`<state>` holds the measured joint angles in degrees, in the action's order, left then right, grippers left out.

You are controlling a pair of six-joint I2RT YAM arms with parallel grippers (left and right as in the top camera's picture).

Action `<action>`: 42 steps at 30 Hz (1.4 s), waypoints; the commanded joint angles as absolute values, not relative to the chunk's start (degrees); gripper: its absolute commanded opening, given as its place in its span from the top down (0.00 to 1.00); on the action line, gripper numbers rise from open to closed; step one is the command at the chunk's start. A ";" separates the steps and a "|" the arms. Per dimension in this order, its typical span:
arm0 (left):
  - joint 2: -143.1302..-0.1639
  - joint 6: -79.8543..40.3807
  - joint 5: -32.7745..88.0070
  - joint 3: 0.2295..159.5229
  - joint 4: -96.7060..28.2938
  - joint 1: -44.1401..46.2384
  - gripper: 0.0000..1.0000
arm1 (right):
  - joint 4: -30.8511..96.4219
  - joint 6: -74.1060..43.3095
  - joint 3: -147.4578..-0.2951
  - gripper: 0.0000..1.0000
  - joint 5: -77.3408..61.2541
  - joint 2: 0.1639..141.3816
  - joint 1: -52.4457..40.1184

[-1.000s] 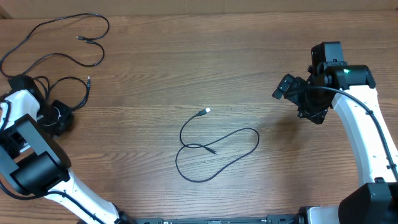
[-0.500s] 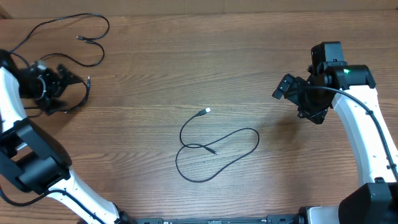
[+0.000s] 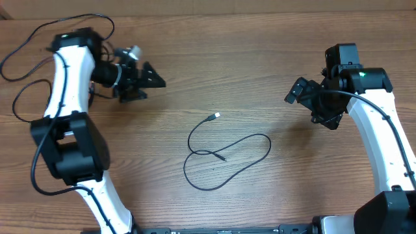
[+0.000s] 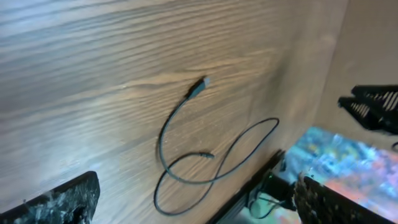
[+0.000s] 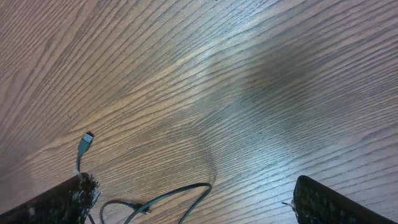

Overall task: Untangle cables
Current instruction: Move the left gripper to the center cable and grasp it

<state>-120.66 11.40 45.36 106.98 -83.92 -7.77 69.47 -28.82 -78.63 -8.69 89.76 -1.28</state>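
The left pincer and the right pincer are both spread wide, pinching nothing. One looped cable lies on the surface between them.

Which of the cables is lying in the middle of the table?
The looped cable with the silver-tipped plug, alone at the centre. The other two cables trail around the far-left corner instead.
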 commanded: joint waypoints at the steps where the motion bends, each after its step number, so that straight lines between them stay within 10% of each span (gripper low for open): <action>1: -115.85 12.12 45.36 108.01 -82.00 -4.58 0.00 | 69.21 -28.62 -78.72 0.00 -8.16 89.47 -1.37; 16: -96.47 12.10 23.05 107.87 -84.58 11.73 0.01 | 69.21 -28.62 -78.72 0.00 -8.16 89.47 -1.37; 42: -122.61 37.19 24.08 104.99 -88.18 34.09 0.14 | 69.21 -28.62 -78.72 0.00 -8.16 89.47 -1.37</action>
<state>-120.16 34.04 21.30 105.34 -88.27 32.05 69.47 -28.69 -78.63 -8.69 89.76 -1.28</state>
